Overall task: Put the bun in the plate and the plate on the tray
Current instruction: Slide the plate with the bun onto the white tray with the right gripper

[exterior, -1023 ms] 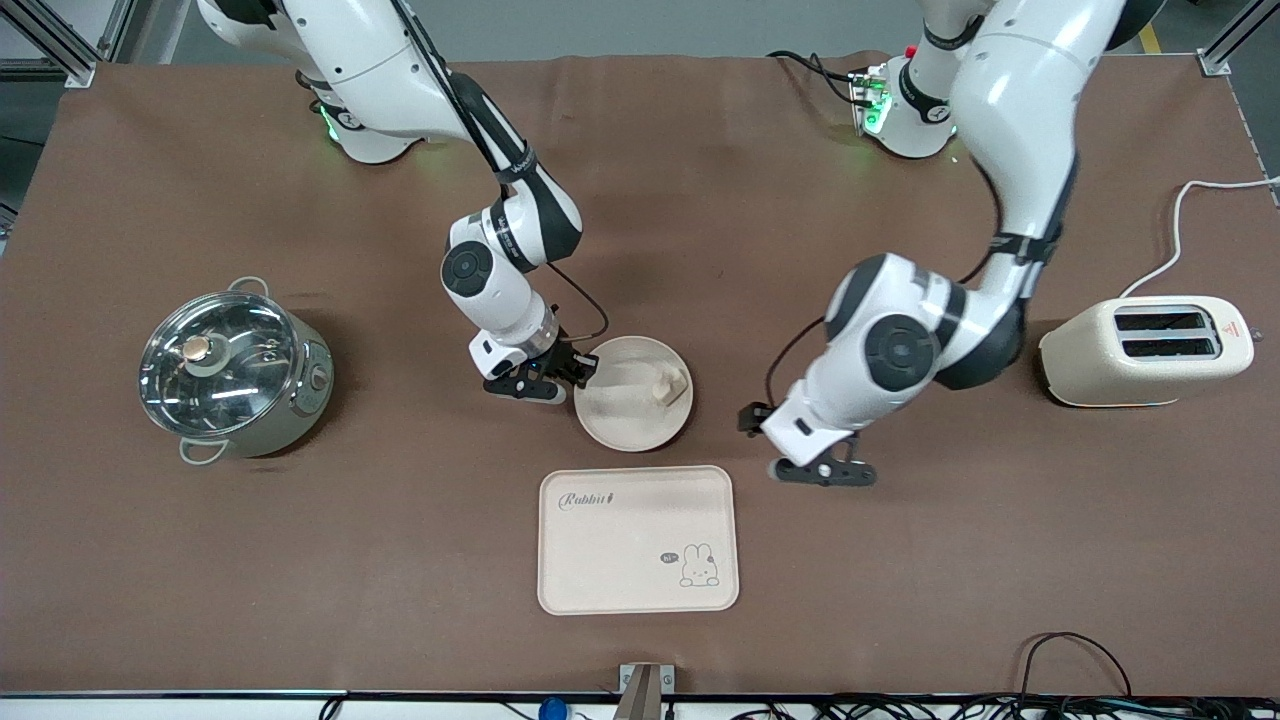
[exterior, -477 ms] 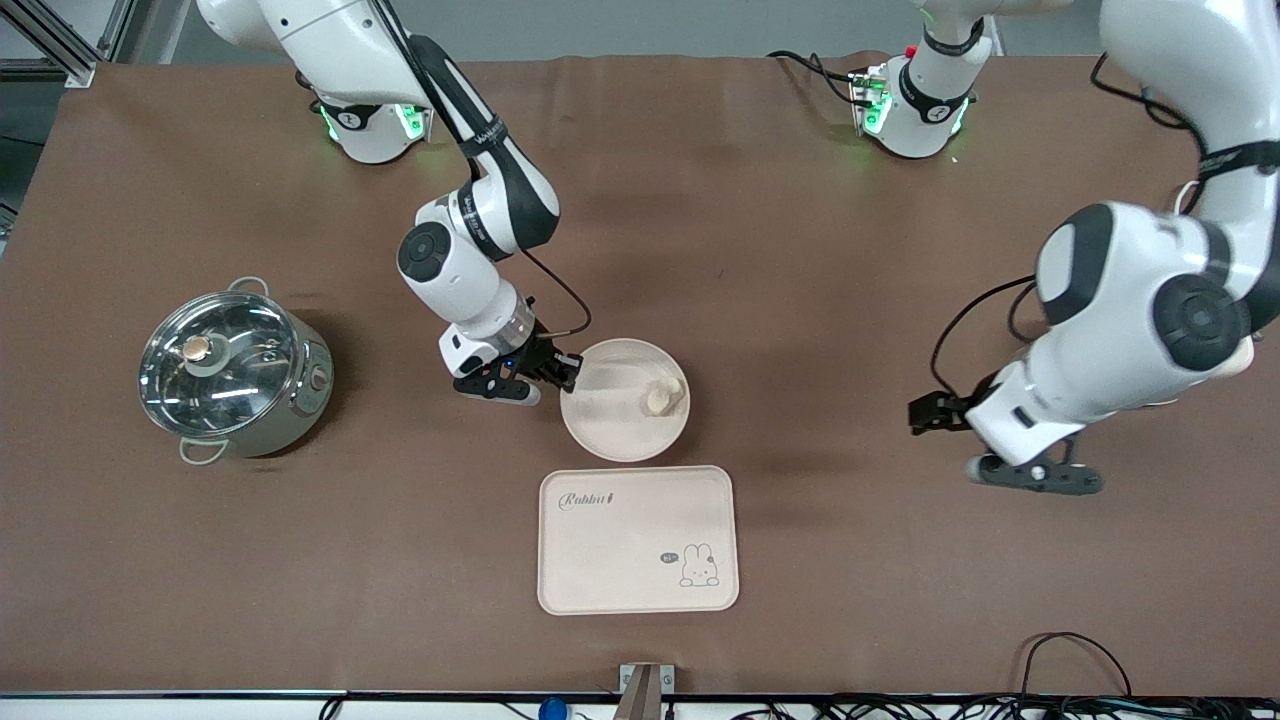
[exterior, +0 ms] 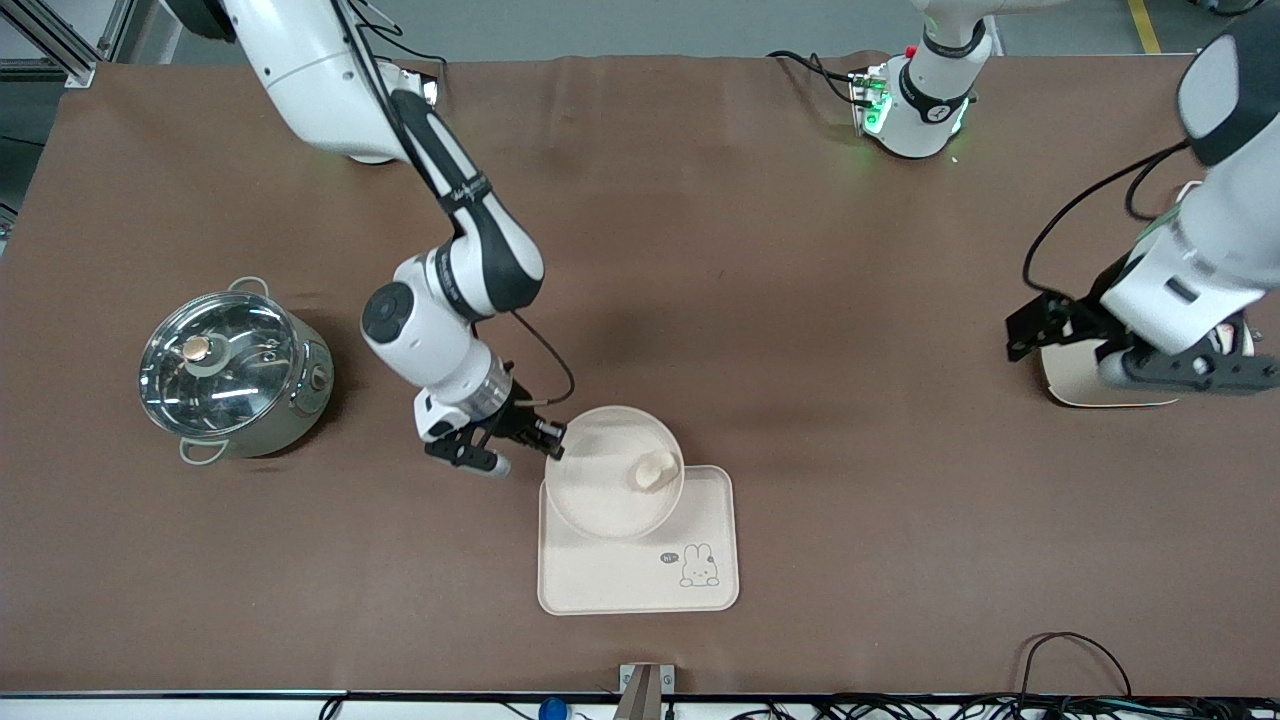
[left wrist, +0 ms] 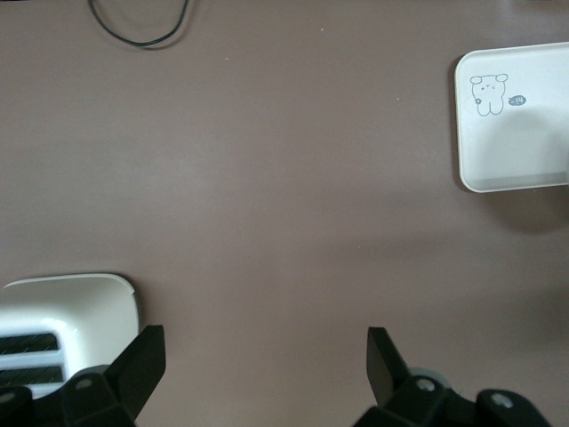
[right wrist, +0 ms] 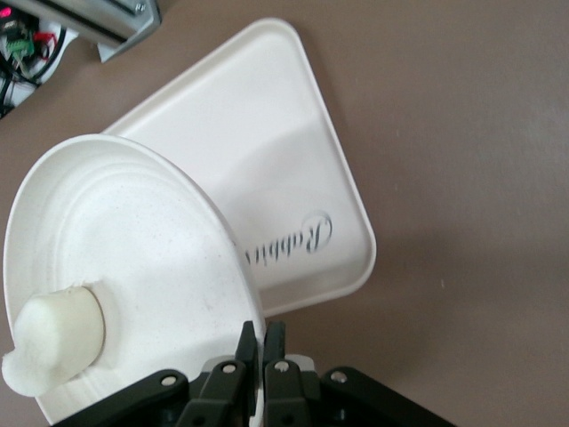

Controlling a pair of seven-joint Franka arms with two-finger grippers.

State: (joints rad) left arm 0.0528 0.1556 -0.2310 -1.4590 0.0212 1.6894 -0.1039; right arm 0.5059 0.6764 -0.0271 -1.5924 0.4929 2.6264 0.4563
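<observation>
The round cream plate [exterior: 610, 475] carries the pale bun [exterior: 650, 470] and hangs tilted over the tray's [exterior: 640, 575] edge farthest from the front camera. My right gripper [exterior: 552, 437] is shut on the plate's rim at the side toward the right arm's end. In the right wrist view the plate [right wrist: 133, 267], the bun [right wrist: 53, 334] and the tray [right wrist: 276, 151] with its "Rabbit" script show past my right gripper [right wrist: 264, 342]. My left gripper [exterior: 1050, 330] is open and empty, up over the toaster; in its own view [left wrist: 267, 356] a tray corner [left wrist: 511, 133] shows.
A steel pot [exterior: 235, 370] with a glass lid stands toward the right arm's end. A cream toaster [exterior: 1100, 385] stands toward the left arm's end, partly hidden by my left arm; it also shows in the left wrist view [left wrist: 62, 325]. Cables [exterior: 1080, 650] lie at the table's near edge.
My right gripper has carried the plate with the bun nearer the front camera, from the bare table to over the tray. My left arm has swung away toward the toaster.
</observation>
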